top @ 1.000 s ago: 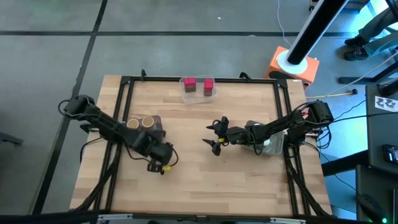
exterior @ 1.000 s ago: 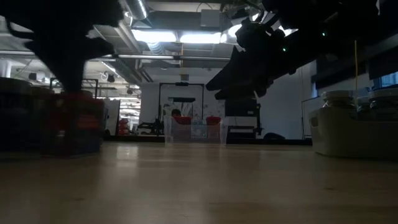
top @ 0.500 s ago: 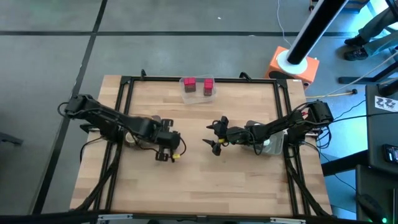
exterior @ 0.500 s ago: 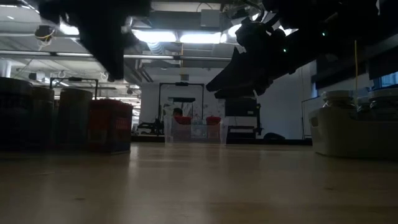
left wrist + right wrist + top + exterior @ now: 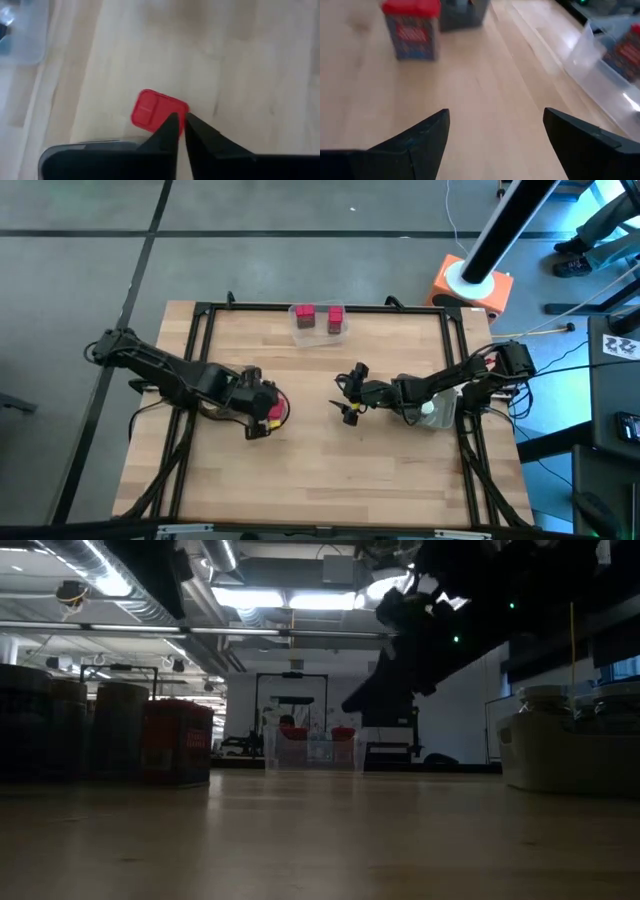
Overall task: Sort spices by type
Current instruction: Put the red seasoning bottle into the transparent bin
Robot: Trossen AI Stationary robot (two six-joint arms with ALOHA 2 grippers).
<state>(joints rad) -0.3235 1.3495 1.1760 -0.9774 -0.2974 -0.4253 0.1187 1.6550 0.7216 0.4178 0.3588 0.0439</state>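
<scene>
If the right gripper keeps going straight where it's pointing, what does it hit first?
Probably the red-capped spice block standing on the wooden table, a little off the open right gripper's centre line. Bare wood lies between; depth is hard to judge.

The light wooden counter [image 5: 320, 450] carries a red-capped spice block [image 5: 158, 110] standing just beyond the left fingers [image 5: 167, 134], a clear tray [image 5: 320, 330] at the far edge, and a grey bin [image 5: 560, 755] by the right arm.

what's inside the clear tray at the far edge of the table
Two red spice blocks stand inside the clear tray, apart from each other. Nothing else shows in it.
</scene>
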